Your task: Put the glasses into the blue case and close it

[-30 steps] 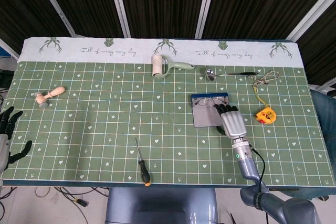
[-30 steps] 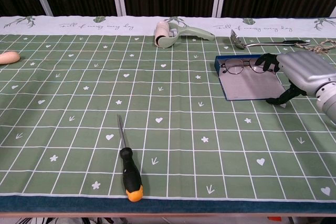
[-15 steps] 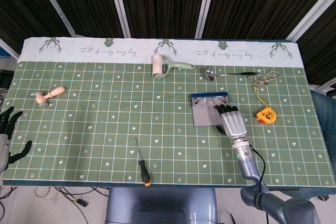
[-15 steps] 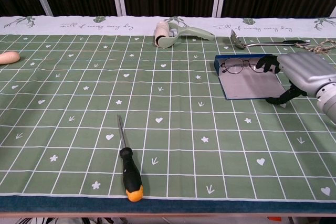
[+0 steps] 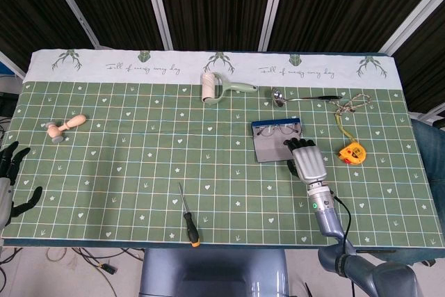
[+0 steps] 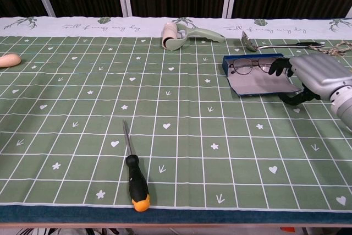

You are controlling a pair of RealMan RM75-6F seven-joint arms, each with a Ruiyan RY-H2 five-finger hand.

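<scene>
The blue case [image 5: 275, 142] [image 6: 254, 81] lies open right of the table's middle, its grey lid flap tilted up off the cloth at the near edge. The wire-framed glasses [image 5: 279, 129] [image 6: 251, 66] rest in its blue far part. My right hand [image 5: 308, 160] [image 6: 317, 75] is at the case's right side, with fingers [image 6: 280, 66] curled by the glasses' right end and the thumb [image 6: 291, 98] at the flap's near right corner, holding the flap. My left hand [image 5: 8, 180] hangs off the table's left edge, fingers apart and empty.
A lint roller [image 5: 212, 87] [image 6: 175, 37], a metal ladle [image 5: 300, 97] and a cord [image 5: 346, 108] lie along the back. A yellow tape measure [image 5: 352, 151] sits right of my right hand. A screwdriver [image 5: 188, 218] [image 6: 135, 177] lies near the front, a wooden tool [image 5: 66, 127] at the left.
The case's grey flap has risen at its near edge and the case has shifted slightly left. My right hand closed a little but stayed in place. The left hand has not moved.
</scene>
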